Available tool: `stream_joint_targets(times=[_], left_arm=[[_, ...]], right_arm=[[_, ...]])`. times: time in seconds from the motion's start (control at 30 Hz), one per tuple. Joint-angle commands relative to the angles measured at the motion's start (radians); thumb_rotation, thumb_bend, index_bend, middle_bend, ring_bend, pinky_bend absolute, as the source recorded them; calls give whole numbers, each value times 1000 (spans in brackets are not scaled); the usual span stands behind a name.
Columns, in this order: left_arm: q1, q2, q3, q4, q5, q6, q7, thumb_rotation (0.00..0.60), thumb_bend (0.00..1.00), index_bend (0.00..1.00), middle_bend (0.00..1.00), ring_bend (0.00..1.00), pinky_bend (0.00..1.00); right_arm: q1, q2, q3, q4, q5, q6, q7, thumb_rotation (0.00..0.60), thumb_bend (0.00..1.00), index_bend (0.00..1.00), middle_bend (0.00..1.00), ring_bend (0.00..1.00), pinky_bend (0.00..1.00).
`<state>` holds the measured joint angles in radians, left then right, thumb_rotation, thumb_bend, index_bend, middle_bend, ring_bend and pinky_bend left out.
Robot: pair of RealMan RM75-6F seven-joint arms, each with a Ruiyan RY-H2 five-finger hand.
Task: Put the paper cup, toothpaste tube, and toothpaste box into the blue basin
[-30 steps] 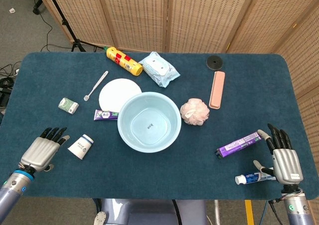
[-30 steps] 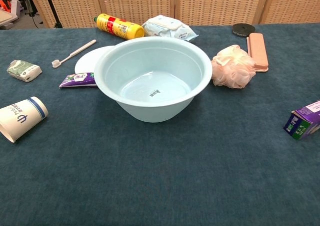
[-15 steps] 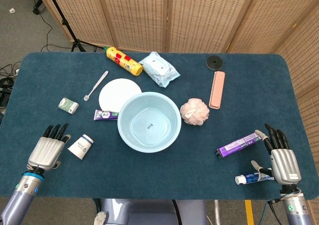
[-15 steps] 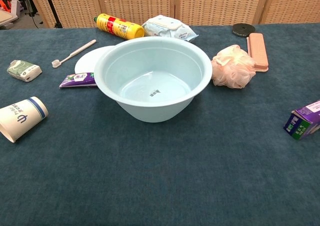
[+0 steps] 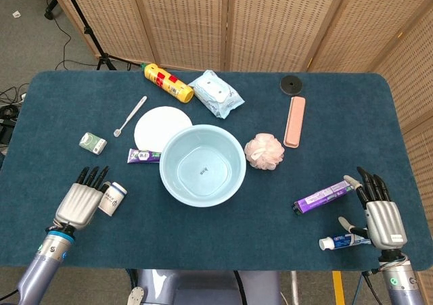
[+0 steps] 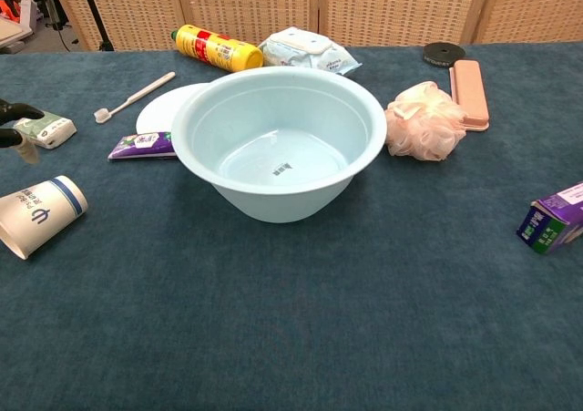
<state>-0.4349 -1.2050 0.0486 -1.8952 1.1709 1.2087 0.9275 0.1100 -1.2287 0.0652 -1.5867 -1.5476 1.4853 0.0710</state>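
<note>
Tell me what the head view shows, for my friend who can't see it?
An empty blue basin sits mid-table. The left hand reaches over a tipped paper cup; the right hand rests, fingers spread, beside a toothpaste tube and purple toothpaste box.

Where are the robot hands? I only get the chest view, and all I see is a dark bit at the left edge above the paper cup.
Observer: That dark bit is the fingertips of the left robot hand. In the head view it lies knuckles up, right beside the paper cup, which lies on its side ungripped.
Operator: And the other one?
Observer: The right robot hand is by the table's near right corner, fingers stretched out, just right of the purple toothpaste box.
Operator: Is anything near it that I am missing?
Observer: Yes, a white and blue toothpaste tube lies on the cloth next to that hand's thumb, outside your picture.
</note>
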Motion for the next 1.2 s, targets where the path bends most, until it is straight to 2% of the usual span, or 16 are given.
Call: stream_joint_targets(times=[0.03,0.17,0.5,0.8,1.2], left_arm=[[-6,-17,7,13,21,-4,2,600,121,281,0,34,89],[-5,-38,14,33,43,-2,-6,600,131,293,0,34,89],[9,-79,21,95,123,20,-75,600,156,468,53,50,89],[22,-115,25,167,142,18,-103,600,164,508,67,57,90],[29,-154,1,251,161,26,-151,600,214,558,93,77,89]], right_arm=[[-1,2,1,-1,2,3,3,600,208,147,0,0,0],[-3,3,2,-2,3,6,6,600,208,146,0,0,0],[-4,7,4,-4,6,10,14,600,208,146,0,0,0],[-8,7,8,-6,11,18,13,600,207,146,0,0,0],[-6,4,8,-3,14,13,9,600,207,146,0,0,0]])
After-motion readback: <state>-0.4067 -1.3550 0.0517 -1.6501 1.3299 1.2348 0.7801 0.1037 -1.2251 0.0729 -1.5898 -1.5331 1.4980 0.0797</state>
